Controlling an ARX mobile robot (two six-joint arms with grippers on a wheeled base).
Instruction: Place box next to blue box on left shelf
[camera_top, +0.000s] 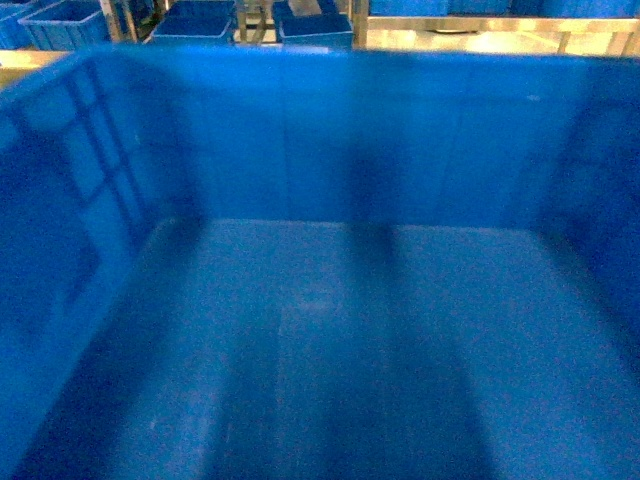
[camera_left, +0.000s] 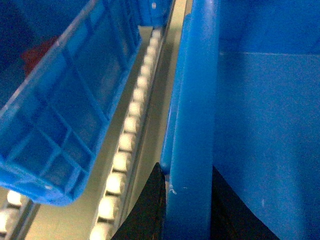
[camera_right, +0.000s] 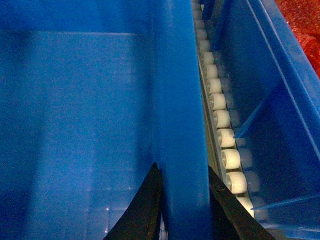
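The box (camera_top: 330, 330) fills the head view; I look straight into its glossy blue floor and ribbed walls. My left gripper (camera_left: 186, 167) is shut on the box's left rim (camera_left: 192, 100), one black finger on each side of the wall. My right gripper (camera_right: 183, 166) is shut the same way on the right rim (camera_right: 175, 100). Another blue box (camera_left: 60, 115) lies close on the left, across a roller track. A further blue box (camera_right: 270, 100) lies close on the right. Neither gripper shows in the head view.
White roller tracks (camera_left: 131, 115) (camera_right: 220, 117) run along both sides of the held box. Over its far wall, metal shelving (camera_top: 480, 25) carries more blue boxes (camera_top: 195, 25) (camera_top: 60, 22). A red surface (camera_right: 300, 20) shows beyond the right-hand box.
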